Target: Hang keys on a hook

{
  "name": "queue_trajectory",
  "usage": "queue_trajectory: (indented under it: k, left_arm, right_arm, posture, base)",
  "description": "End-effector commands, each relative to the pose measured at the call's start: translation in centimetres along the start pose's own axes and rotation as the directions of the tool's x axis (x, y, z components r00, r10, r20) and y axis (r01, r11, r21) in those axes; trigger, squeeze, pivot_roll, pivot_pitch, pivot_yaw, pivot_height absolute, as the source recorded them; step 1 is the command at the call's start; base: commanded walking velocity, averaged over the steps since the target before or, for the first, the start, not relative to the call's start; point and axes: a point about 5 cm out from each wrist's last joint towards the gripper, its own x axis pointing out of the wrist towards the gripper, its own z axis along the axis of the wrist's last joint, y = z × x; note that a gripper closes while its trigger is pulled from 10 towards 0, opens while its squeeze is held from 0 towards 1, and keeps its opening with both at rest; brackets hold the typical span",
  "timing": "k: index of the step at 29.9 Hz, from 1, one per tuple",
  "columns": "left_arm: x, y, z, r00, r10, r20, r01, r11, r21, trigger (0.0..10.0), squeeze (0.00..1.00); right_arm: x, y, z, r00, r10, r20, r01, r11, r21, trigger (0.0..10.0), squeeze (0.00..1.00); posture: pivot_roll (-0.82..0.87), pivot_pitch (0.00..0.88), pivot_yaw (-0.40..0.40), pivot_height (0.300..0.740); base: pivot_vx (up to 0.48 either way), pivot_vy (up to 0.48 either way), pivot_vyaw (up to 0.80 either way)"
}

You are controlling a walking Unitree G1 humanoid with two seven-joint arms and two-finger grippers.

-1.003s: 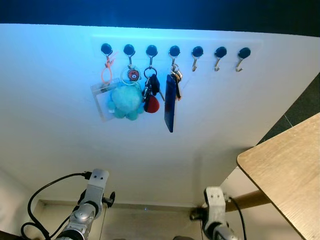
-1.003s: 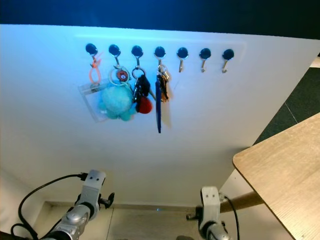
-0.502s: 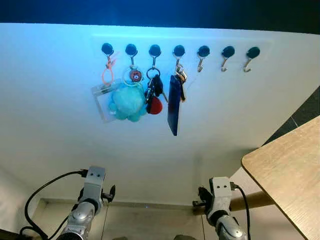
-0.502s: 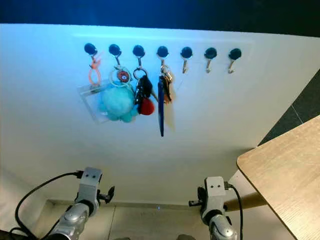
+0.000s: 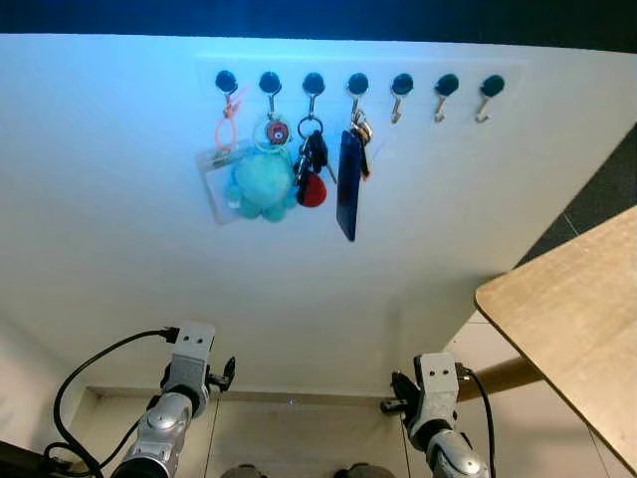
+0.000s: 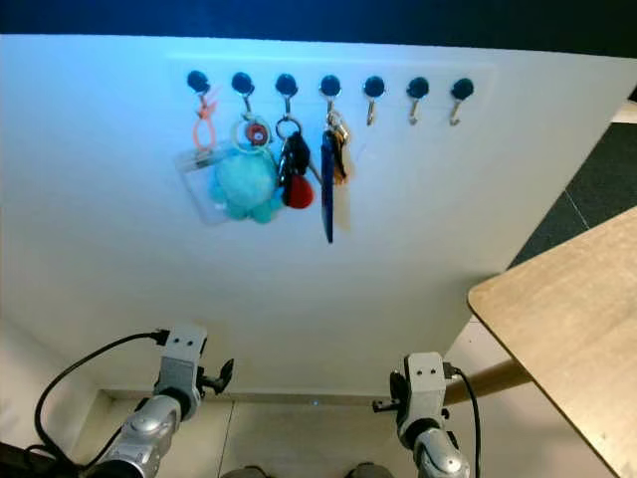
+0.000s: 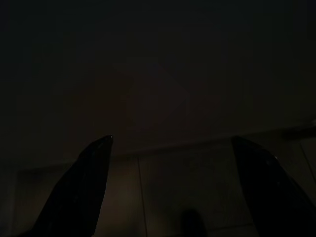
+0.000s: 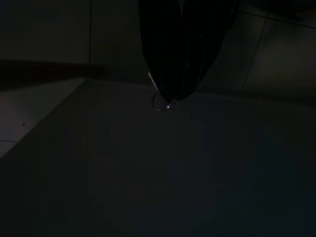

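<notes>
Hooks: the nearest free hook sits high above the right pincer, which is clamped on a key ring; left pincer apart.

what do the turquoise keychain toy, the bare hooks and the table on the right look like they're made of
Turquoise toy: looks like plush fabric, soft fuzzy outline, matte. Bare hooks: seem thin shiny metal, glinting wire curves under dark round caps. Table: looks like light wood or wood laminate, faint grain, matte top.
</notes>
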Motion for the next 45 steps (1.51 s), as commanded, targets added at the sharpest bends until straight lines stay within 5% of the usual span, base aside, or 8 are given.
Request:
queue_trajectory:
  k: [1,32,34,35,38,45]
  left_arm:
    - [0.0,-0.4,-0.1,1.000,-0.013,-0.006,0.013,1.000,-0.008,10.0,0.00]
    - [0.6,-0.9,2.0,0.999,-0.018,0.043,0.017,1.000,0.021,10.0,0.00]
    - [0.6,-0.7,1.5,1.000,0.007,0.015,-0.007,1.000,0.008,10.0,0.00]
    - [0.4,-0.4,0.2,0.999,0.035,-0.040,-0.037,0.999,-0.036,10.0,0.00]
    - [0.0,-0.1,-1.6,0.989,0.076,-0.128,-0.087,0.993,-0.085,10.0,0.00]
    - [-1.1,0.7,-3.9,0.965,0.121,-0.232,-0.149,0.983,-0.108,10.0,0.00]
  right_arm:
    - [0.0,0.1,0.0,1.000,0.005,0.002,-0.005,1.000,0.005,10.0,0.00]
    - [0.1,0.1,0.1,1.000,0.005,-0.001,-0.005,1.000,0.020,10.0,0.00]
    - [0.2,0.3,-0.8,0.996,0.028,-0.083,-0.024,0.999,0.047,10.0,0.00]
    - [-0.3,0.3,-2.6,0.975,0.030,-0.219,-0.010,0.996,0.089,10.0,0.00]
    - [-1.1,0.0,-4.3,0.944,-0.015,-0.330,0.051,0.993,0.102,10.0,0.00]
    - [-2.6,-1.3,-6.2,0.891,-0.135,-0.434,0.222,0.962,0.156,10.0,0.00]
  posture:
    - [0.04,0.038,0.002,0.740]
    - [0.05,0.042,0.008,0.740]
    - [0.05,0.044,0.008,0.740]
    - [0.05,0.046,0.003,0.740]
    - [0.05,0.046,0.001,0.740]
    - [0.05,0.051,-0.002,0.740]
  base:
    - [0.000,0.000,0.00]
    - [0.000,0.000,0.00]
    - [0.000,0.000,0.00]
    - [0.000,0.000,0.00]
    - [0.000,0.000,0.00]
    - [0.000,0.000,0.00]
